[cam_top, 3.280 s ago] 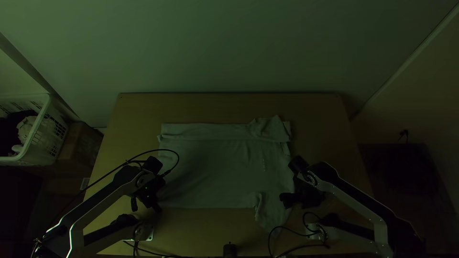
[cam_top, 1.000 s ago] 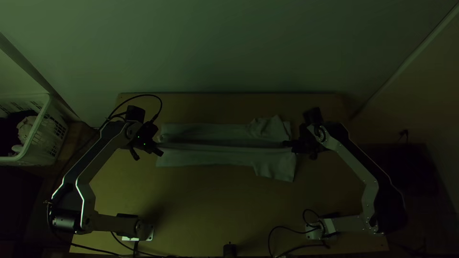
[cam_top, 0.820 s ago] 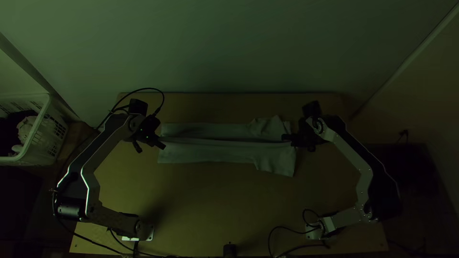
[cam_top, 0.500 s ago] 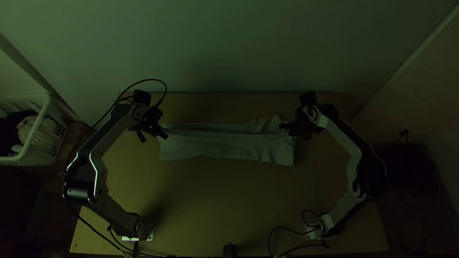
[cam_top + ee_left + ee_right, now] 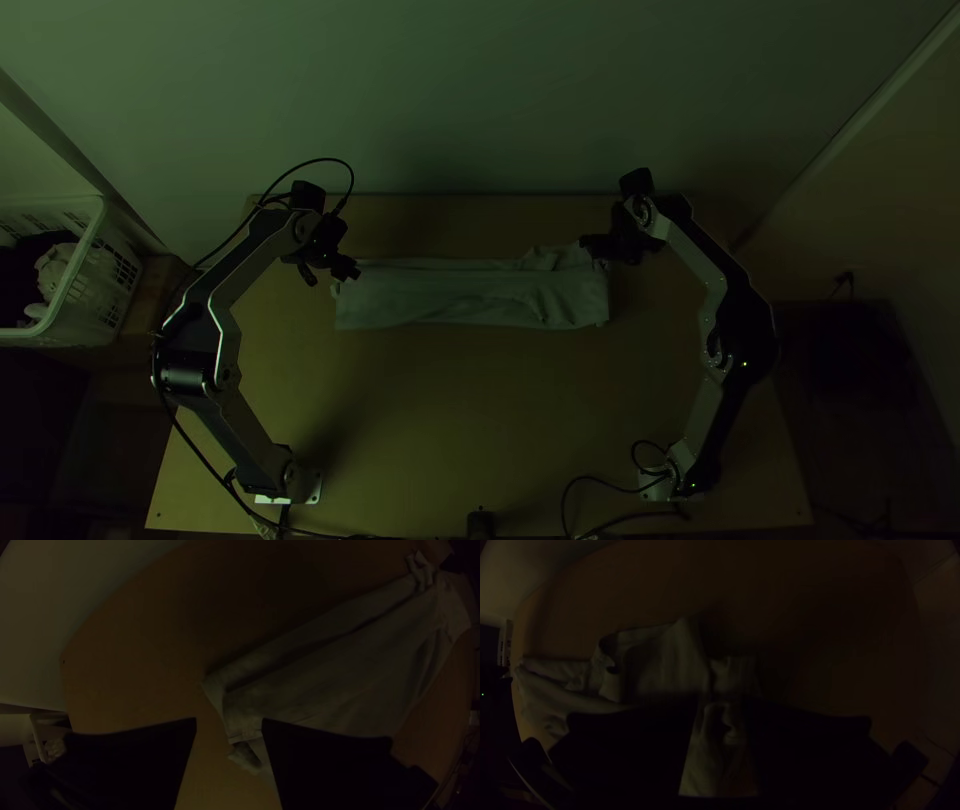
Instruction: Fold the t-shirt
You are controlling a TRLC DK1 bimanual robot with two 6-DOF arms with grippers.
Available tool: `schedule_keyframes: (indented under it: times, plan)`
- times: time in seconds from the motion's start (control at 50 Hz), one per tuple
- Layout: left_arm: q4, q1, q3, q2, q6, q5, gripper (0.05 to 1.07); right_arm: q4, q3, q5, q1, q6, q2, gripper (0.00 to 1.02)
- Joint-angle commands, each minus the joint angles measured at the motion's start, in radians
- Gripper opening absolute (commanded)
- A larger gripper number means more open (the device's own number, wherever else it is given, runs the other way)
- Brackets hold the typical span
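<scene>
Lengthwise across the far half of the table, the pale t-shirt [image 5: 460,300] lies as a narrow folded strip, wrinkled at its right end. Over the strip's left end is my left gripper [image 5: 328,274]; my right gripper [image 5: 610,252] is at its far right corner. In the left wrist view the left gripper [image 5: 229,727] stands open, with a corner of the t-shirt [image 5: 325,680] beside and below one finger. The right wrist view has the right gripper [image 5: 721,705] open over the t-shirt [image 5: 665,660], with rumpled cloth visible between its fingers.
A white basket [image 5: 75,300] with cloth in it stands beyond the table's left side. Cables curl near both arm bases, and a small black object [image 5: 481,524] sits at the near edge. Bare wood [image 5: 470,420] spreads in front of the t-shirt.
Both arms have moved away from the near edge toward the far side. The t-shirt's near part has gone over onto its far part, turning the wide shape into a narrow strip.
</scene>
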Motion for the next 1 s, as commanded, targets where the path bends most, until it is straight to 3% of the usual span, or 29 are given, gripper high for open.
schedule_keyframes:
  times: [0.0,0.18,0.26,0.54,0.86,0.98]
  plan:
    - [0.011,-0.008,0.024,0.002,-0.037,-0.004,1.03,0.001,0.025,0.024,-0.008,-0.045,0.009,0.91]
    - [0.014,0.018,0.012,-0.015,-0.083,0.057,1.03,0.004,0.014,0.191,-0.006,-0.049,-0.019,0.99]
    - [0.013,0.04,0.006,-0.023,-0.105,0.109,1.03,-0.017,0.011,0.222,-0.014,-0.048,-0.035,0.99]
    - [0.007,0.126,-0.028,-0.044,-0.18,0.352,1.03,-0.02,-0.023,0.216,-0.068,-0.026,-0.181,0.99]
    - [0.007,0.228,-0.097,-0.026,-0.269,0.633,1.03,-0.022,-0.029,0.15,-0.115,0.026,-0.345,0.99]
    - [0.011,0.262,-0.131,-0.017,-0.27,0.677,1.03,-0.022,-0.043,0.133,-0.127,0.046,-0.394,0.99]
